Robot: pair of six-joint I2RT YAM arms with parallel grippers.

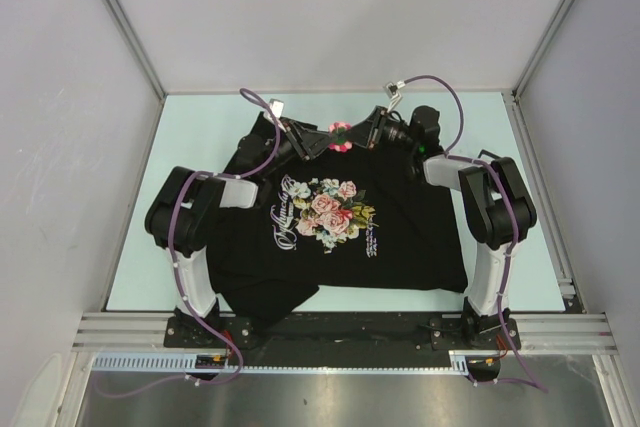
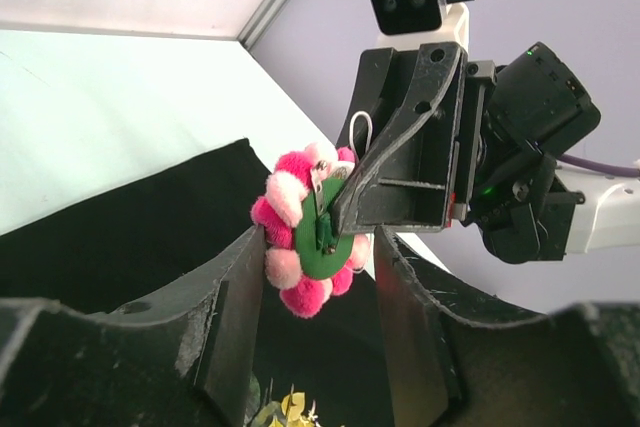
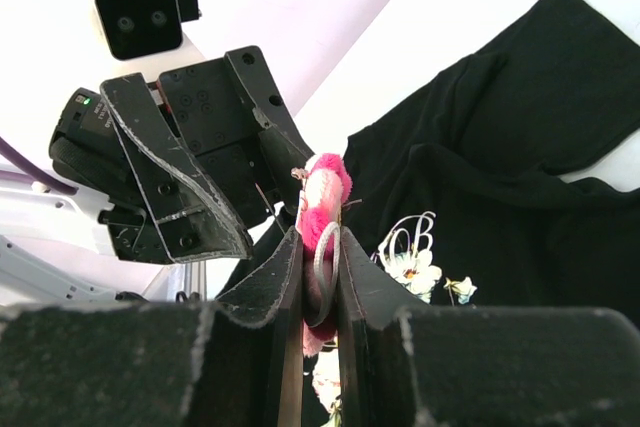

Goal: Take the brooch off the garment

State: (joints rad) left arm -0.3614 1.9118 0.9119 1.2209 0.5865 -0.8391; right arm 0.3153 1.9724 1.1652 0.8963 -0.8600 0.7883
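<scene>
The black T-shirt (image 1: 400, 237) lies flat on the table, its printed roses (image 1: 330, 209) facing up. The small pink brooch (image 1: 341, 135) is in the air above the shirt, between both grippers. My right gripper (image 1: 362, 134) is shut on it; in the right wrist view the jaws (image 3: 320, 257) pinch the fluffy pink brooch (image 3: 322, 197) and a grey loop. In the left wrist view the brooch (image 2: 300, 237) shows its green back, held above the shirt (image 2: 130, 237). My left gripper (image 2: 315, 317) is open, its fingers (image 2: 235, 317) either side of the brooch's lower edge.
The shirt covers most of the pale green table (image 1: 190, 137). Grey walls and metal frame posts (image 1: 125, 22) close in the back and sides. The left gripper (image 3: 190, 187) sits close in front of the right wrist camera.
</scene>
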